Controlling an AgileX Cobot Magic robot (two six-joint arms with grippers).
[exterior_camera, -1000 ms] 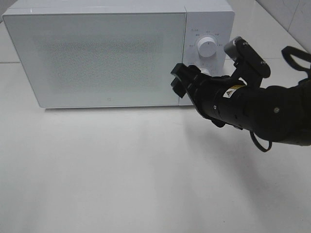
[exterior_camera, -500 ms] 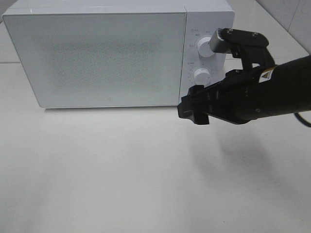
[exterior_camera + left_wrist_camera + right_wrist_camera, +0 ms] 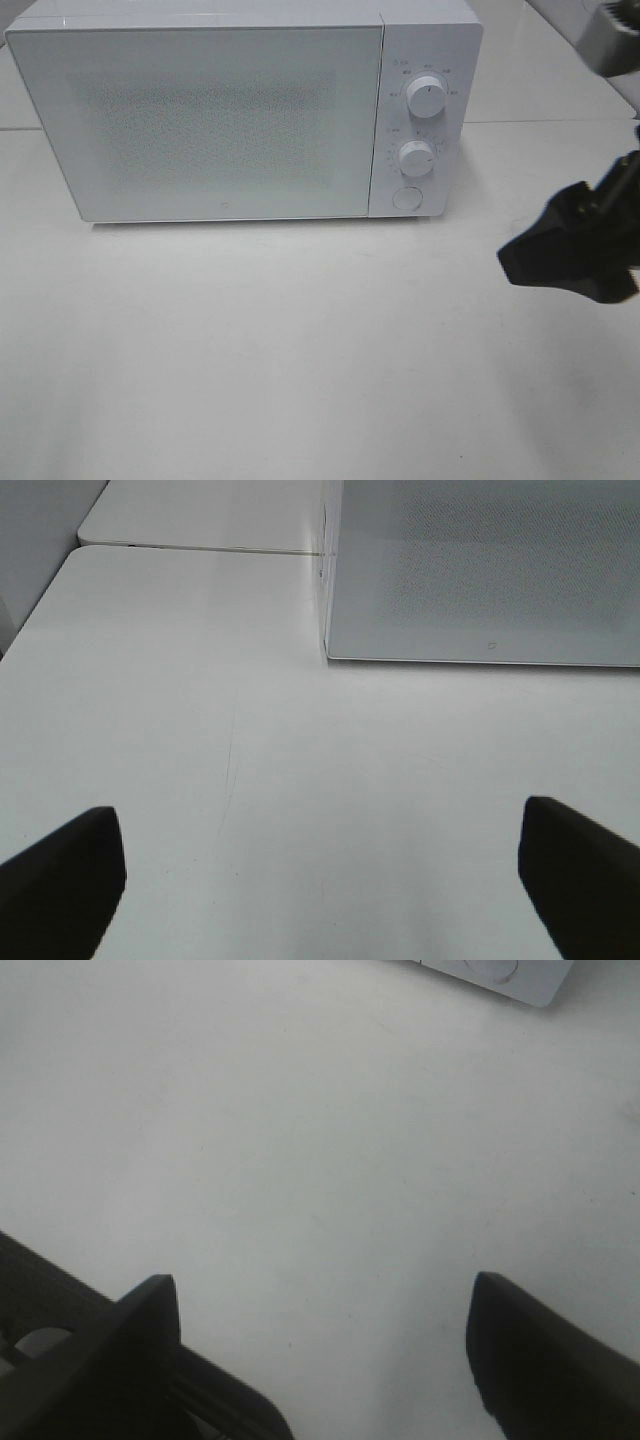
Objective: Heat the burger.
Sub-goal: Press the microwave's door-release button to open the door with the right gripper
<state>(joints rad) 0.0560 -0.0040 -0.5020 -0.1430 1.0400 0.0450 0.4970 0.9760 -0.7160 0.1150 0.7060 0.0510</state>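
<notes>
White microwave [image 3: 220, 120] stands shut; right tool [image 3: 320, 1295], jaws spread, holds nothing.

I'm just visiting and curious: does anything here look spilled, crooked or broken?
Nothing stands out. The microwave sits flat on the white table, door shut, both knobs in place, and no spill shows. No burger is in view.

Pretty much all matte black here. The left end effector [image 3: 320, 810] has two chunky wedge-shaped fingers [image 3: 65, 880] with blunt, squared tips. The right end effector [image 3: 320, 1285] has the same look, plus a black bar [image 3: 60, 1360] with a rounded cutout behind one finger. In the high view it's a blurry, angular black lump.
</notes>
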